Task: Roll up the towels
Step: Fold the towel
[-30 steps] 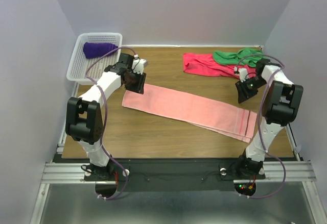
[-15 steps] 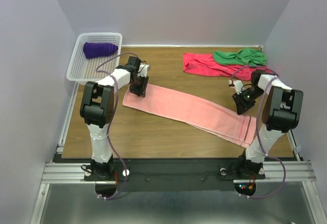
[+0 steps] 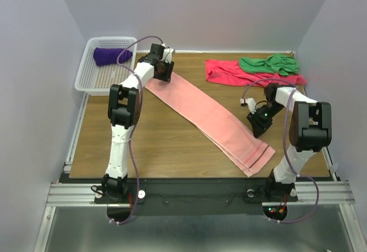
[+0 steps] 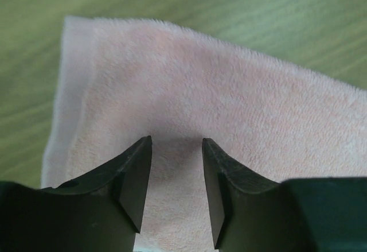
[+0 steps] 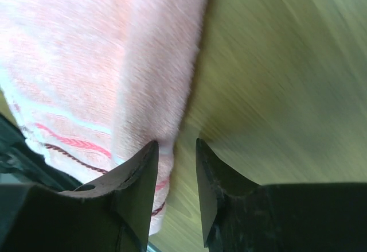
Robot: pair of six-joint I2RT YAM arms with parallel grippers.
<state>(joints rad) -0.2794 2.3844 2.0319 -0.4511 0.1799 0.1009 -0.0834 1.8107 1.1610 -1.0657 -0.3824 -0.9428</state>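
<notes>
"Top external view: how is the cloth lying for you?"

"I am seeing the long salmon-pink cloth towel [image 3: 206,114] lying flat on the brown wooden table [image 3: 143,148]. Its long axis is running diagonally, far-left to near-right. The far end is lying close to the table's far edge, near the white plastic mesh basket [image 3: 86,78] that is holding the rolled purple towel [image 3: 112,55]. The striped end [image 3: 256,155] is pointing near-right, close to the front edge."

"Where is room showing?"

"Bare wood is showing along the towel's near-left side. A narrower wedge is showing on its far-right side, before the crumpled crimson towel [image 3: 226,73] and green towel [image 3: 269,64] in the far-right corner."

"And the tools?"

"The left gripper [image 3: 162,70] is sitting over the far end, its fingers [image 4: 135,177] standing partly apart with pink pile showing through the gap. The right gripper [image 3: 259,123] is sitting at the towel's right long edge near the stripes, jaws narrowly parted astride that edge. Whether either is pressing the cloth, I cannot tell."
</notes>
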